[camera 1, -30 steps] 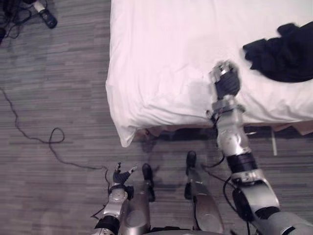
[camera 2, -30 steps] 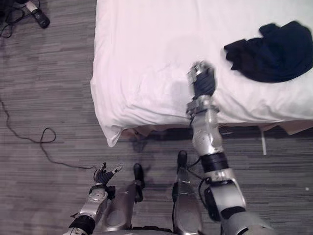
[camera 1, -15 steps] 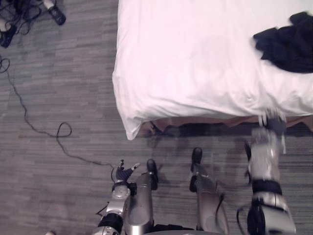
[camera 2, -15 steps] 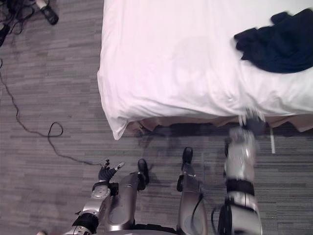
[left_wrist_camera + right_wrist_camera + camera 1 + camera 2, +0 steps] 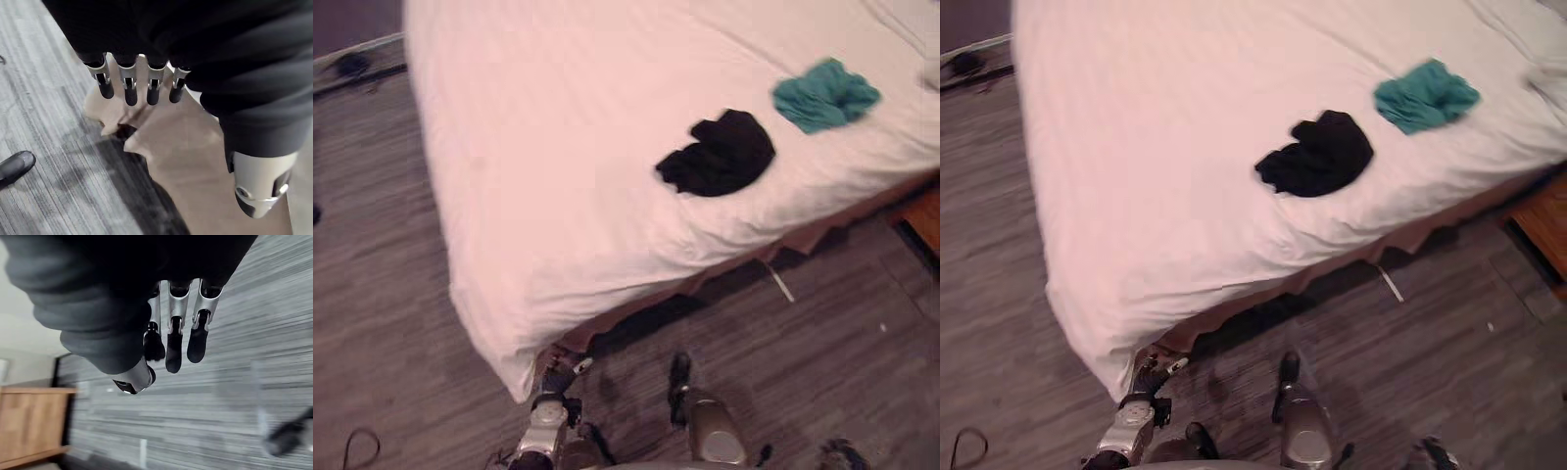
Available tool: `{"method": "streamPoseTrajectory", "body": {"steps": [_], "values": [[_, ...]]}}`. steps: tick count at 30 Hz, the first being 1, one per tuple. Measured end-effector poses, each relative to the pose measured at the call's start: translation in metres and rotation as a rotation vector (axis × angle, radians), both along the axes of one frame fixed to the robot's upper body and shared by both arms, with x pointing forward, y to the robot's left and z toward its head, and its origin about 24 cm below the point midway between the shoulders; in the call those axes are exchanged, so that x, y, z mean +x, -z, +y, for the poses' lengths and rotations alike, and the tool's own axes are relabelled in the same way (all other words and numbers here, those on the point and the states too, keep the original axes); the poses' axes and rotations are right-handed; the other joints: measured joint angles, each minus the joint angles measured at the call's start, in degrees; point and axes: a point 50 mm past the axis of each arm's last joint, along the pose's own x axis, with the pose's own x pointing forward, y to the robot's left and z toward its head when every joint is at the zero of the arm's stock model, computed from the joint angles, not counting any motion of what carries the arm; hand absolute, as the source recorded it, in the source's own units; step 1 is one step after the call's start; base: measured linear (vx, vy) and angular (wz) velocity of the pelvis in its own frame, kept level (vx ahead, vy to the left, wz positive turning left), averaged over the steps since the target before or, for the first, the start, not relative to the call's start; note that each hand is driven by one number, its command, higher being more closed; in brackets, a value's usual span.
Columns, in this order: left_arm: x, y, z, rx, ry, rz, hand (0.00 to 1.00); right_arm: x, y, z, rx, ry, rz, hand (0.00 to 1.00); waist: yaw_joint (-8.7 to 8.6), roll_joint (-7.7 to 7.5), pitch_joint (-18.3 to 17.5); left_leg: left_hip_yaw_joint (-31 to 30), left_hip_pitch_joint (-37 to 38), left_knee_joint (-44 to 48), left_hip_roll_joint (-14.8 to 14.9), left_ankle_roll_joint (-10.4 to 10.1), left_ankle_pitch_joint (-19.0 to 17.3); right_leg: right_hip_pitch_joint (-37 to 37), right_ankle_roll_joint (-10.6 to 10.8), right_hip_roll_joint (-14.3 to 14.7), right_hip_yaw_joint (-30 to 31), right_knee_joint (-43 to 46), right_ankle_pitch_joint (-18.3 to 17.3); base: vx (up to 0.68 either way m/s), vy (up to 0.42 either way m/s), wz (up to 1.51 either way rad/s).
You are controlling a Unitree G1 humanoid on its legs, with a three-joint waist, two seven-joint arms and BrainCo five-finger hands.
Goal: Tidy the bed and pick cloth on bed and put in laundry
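Two cloths lie on the bed (image 5: 558, 176). A black cloth (image 5: 717, 154) is crumpled near the edge facing the robot, and a teal cloth (image 5: 824, 94) is bunched farther along to the right, near it but not touching. Neither is held.

The left robot hand (image 5: 129, 85) is low by the bed's corner with fingers straight and thumb apart, empty; the tan bed skirt (image 5: 166, 147) and the floor (image 5: 44, 98) are seen past it. The right robot hand (image 5: 175, 340) hangs over the floor with fingers relaxed, also empty.

Both cloths are judged light, soft and limp, so sagging and draping are expected once lifted, and no breakage risk is seen. The best hold is judged to be a pinch on a raised fold at the bunched middle, not the thin flat edges. The white sheet below could be caught in the pinch. Whether the black cloth is one garment or several cannot be told. It lies nearer, so it is likely taken first.
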Motion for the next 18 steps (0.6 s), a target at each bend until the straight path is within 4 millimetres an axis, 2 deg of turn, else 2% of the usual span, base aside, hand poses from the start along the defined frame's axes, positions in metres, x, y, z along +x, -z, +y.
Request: {"method": "streamPoseTrajectory", "body": {"steps": [1, 2, 3, 4, 5, 6, 7, 8, 9, 10, 11, 12, 13, 15, 16, 17, 18], "values": [[0.002, 0.0, 0.004, 0.022, 0.017, 0.011, 0.0, 0.008, 0.003, 0.014, 0.02, -0.068, 0.011, 0.0, 0.21, -0.01, -0.1, 3.3, 1.1, 0.3, 0.2, -0.6, -0.4, 1.0, 0.0, -1.5, -6.6, 1.9, 1.1, 0.21, -0.066, -1.72], [0.005, 0.0, 0.006, 0.048, 0.048, 0.022, 0.0, 0.015, 0.005, 0.026, 0.03, -0.153, 0.02, 0.0, -0.77, 0.58, -0.1, 7.2, 2.0, 1.1, 0.8, -1.4, -0.1, -0.5, -1.0, 0.2, -5.0, 2.3, 0.4, 0.18, -0.072, -1.65], [0.004, 0.001, 0.004, 0.049, 0.058, 0.03, 0.0, 0.015, 0.005, 0.027, 0.029, -0.179, 0.027, 0.0, -0.89, 0.87, -0.2, 8.5, 2.9, 1.2, 1.1, -1.9, 0.3, -0.7, -0.9, 1.1, -3.5, 2.3, 0.1, 0.22, -0.112, -1.61], [0.008, 0.001, 0.0, 0.047, 0.087, 0.035, 0.0, 0.015, 0.005, 0.028, 0.019, -0.212, 0.037, 0.0, -1.54, 1.32, -0.3, 11.4, 5.3, 2.7, 1.9, -3.3, 1.2, -0.6, -0.7, 3.5, -0.3, 2.6, -1.0, 0.23, -0.125, -1.3], [0.008, 0.002, -0.001, 0.048, 0.097, 0.039, 0.0, 0.015, 0.005, 0.028, 0.012, -0.232, 0.041, 0.0, -1.71, 1.27, -0.4, 13.0, 6.6, 5.6, 2.8, -3.8, 1.4, -0.4, -0.6, 4.6, 2.0, 2.8, -1.5, 0.35, -0.199, -1.99], [0.006, 0.004, -0.005, 0.045, 0.111, 0.054, 0.0, 0.015, 0.005, 0.029, -0.011, -0.296, 0.056, 0.0, -1.44, 1.09, -0.5, 14.2, 6.9, 18.5, 7.5, -3.6, 2.0, 0.8, -0.7, 7.1, 7.0, 2.3, -2.3, 0.38, -0.203, -2.12], [0.004, 0.005, -0.007, 0.043, 0.124, 0.059, 0.0, 0.016, 0.005, 0.034, -0.02, -0.351, 0.067, 0.0, -1.1, 1.13, -0.5, 10.9, 5.6, 30.1, 11.8, 1.1, 5.9, 2.4, -1.2, 9.8, 11.3, 0.4, -2.5, 0.33, -0.15, -2.64], [0.0, 0.007, -0.008, 0.037, 0.125, 0.065, 0.0, 0.018, 0.004, 0.037, -0.036, -0.409, 0.066, 0.0, -0.33, 1.34, -0.6, 2.1, 0.7, 42.0, 14.8, 9.8, 10.9, 4.2, -1.9, 12.0, 16.2, -1.8, -2.5, 0.4, -0.06, -2.86], [-0.001, 0.007, -0.013, 0.028, 0.128, 0.062, 0.0, 0.023, 0.003, 0.04, -0.056, -0.478, 0.068, 0.0, 0.98, 0.91, -0.4, -10.4, -6.4, 51.9, 13.1, 9.9, 4.6, 4.8, -2.5, 14.4, 23.2, -2.5, -3.0, 0.32, 0.011, -3.05], [-0.002, 0.008, -0.016, 0.021, 0.128, 0.062, 0.0, 0.028, 0.003, 0.045, -0.064, -0.536, 0.076, 0.0, 2.22, 1.13, -0.2, -17.2, -10.5, 54.8, 10.5, 9.1, 1.1, 5.9, -2.7, 15.8, 28.0, -2.7, -3.3, 0.31, 0.067, -3.02], [-0.005, 0.009, -0.018, 0.021, 0.139, 0.071, 0.0, 0.032, 0.004, 0.047, -0.075, -0.586, 0.088, 0.0, 3.29, 0.19, 0.4, -23.1, -14.3, 54.8, 7.6, 8.1, -1.7, 7.6, -2.6, 17.1, 32.7, -3.4, -3.3, 0.23, 0.119, -2.36], [-0.008, 0.01, -0.019, 0.024, 0.148, 0.075, 0.0, 0.034, 0.005, 0.049, -0.078, -0.621, 0.103, 0.0, 3.81, -0.33, 0.7, -26.2, -16.2, 53.5, 6.1, 7.6, -3.2, 9.0, -2.5, 17.5, 35.4, -3.9, -3.3, 0.28, 0.17, -2.44], [-0.011, 0.011, -0.019, 0.029, 0.148, 0.079, 0.0, 0.035, 0.008, 0.053, -0.081, -0.683, 0.138, 0.0, 4.47, -1.14, 0.9, -31.3, -19.2, 46.7, 3.7, 7.3, -4.2, 11.4, -0.9, 18.0, 40.4, -5.4, -2.9, 0.33, 0.221, -2.18], [-0.009, 0.008, -0.02, 0.03, 0.142, 0.044, 0.0, 0.033, 0.008, 0.05, -0.099, -0.709, 0.156, 0.0, 4.97, -1.25, 0.8, -35.6, -22.6, 33.0, 2.2, 6.7, -3.9, 13.6, 0.5, 18.1, 45.4, -7.2, -3.2, 0.29, 0.232, -1.81], [-0.007, 0.008, -0.021, 0.032, 0.144, 0.033, 0.0, 0.033, 0.007, 0.047, -0.116, -0.726, 0.17, 0.0, 4.96, -0.72, 0.5, -37.4, -23.7, 20.4, 0.6, 3.8, -2.0, 14.5, 1.8, 17.9, 49.1, -8.4, -3.5, 0.34, 0.319, -1.52], [-0.01, 0.009, -0.021, 0.031, 0.143, 0.04, 0.0, 0.03, 0.007, 0.042, -0.127, -0.728, 0.182, 0.0, 4.98, 0.41, 0.0, -37.3, -23.9, 13.4, 0.2, 2.2, 0.0, 15.1, 3.0, 18.2, 51.3, -9.1, -3.9, 0.36, 0.347, -1.56], [-0.012, 0.01, -0.02, 0.033, 0.141, 0.047, 0.0, 0.028, 0.007, 0.04, -0.131, -0.731, 0.191, 0.0, 5.56, 1.14, -0.4, -37.8, -23.3, 13.4, -0.2, 2.6, 4.0, 15.7, 4.1, 18.4, 53.0, -9.1, -4.3, 0.44, 0.391, -1.28]]}}
